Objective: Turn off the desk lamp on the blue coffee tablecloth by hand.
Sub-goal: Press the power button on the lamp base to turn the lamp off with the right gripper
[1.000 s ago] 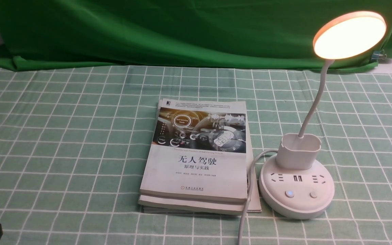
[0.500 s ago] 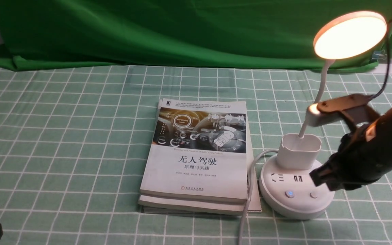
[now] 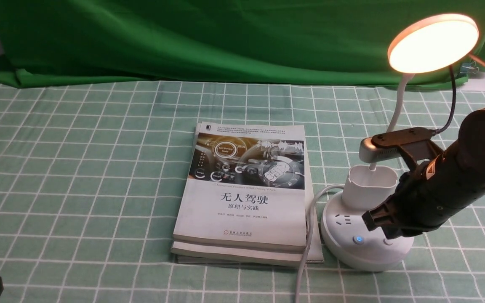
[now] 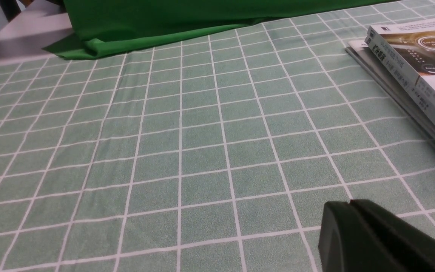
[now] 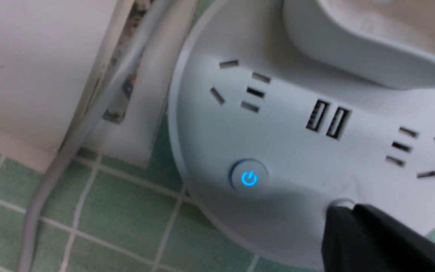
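The white desk lamp [image 3: 369,235] stands on the pale green-teal grid tablecloth [image 3: 78,168] at the right. Its round head [image 3: 433,42] is lit. The base carries a blue-lit power button [image 3: 358,240] and a plain round button [image 3: 387,241]. My right gripper [image 3: 373,222] is shut and empty, low over the base. In the right wrist view its tip [image 5: 347,209] sits at the plain button [image 5: 341,204], beside the blue-lit button [image 5: 249,178]; whether it touches is unclear. My left gripper [image 4: 347,206] is shut and empty, well above the cloth at the front left.
A stack of books [image 3: 246,193] lies just left of the lamp base, also in the left wrist view [image 4: 414,64]. The lamp's grey cord [image 3: 305,252] runs between books and base toward the front edge. A dark green backdrop cloth [image 3: 183,38] hangs at the back.
My right arm came in from the right edge, moved left and down, and now hangs over the lamp base. The lamp stays lit. The left arm has not moved.
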You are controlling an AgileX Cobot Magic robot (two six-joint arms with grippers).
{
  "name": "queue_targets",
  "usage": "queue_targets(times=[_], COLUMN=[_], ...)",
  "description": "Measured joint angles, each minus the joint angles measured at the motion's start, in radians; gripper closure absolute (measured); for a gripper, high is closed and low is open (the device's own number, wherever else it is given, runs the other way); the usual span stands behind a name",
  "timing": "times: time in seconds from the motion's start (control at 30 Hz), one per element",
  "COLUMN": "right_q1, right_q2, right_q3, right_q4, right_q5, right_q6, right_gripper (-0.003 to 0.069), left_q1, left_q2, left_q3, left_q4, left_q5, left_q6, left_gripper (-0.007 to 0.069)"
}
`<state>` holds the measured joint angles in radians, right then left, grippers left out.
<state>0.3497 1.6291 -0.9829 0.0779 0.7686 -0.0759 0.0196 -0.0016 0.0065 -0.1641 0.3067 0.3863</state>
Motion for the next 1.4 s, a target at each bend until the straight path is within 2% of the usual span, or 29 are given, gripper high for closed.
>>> queue_targets(times=[0.23,0.8,0.97,1.4], right_q1=[-0.033,-0.033,-0.033,-0.034], right_q2=[0.061,-0.001,0.032,0.066], right_q3=[0.0,-0.001,-0.001,-0.009], right_q4=[0.002,0.01,0.047,0.048], right_q5=[-0.006,-0.025,-0.035,-0.052], right_q6=[-0.002,-0.004,-0.028,-0.038], right_gripper=[0.063,0.063,0.063,0.0629], left_q1=[0.0,0.0,0.0,0.0], left_q2=[0.0,0.0,0.0,0.0], left_q3=[0.0,0.0,0.0,0.0], left_q4=[0.0,0.0,0.0,0.0], left_q5=[0.0,0.0,0.0,0.0], left_q6=[0.0,0.0,0.0,0.0], left_gripper=[0.0624,0.0624,0.0624,0.0624])
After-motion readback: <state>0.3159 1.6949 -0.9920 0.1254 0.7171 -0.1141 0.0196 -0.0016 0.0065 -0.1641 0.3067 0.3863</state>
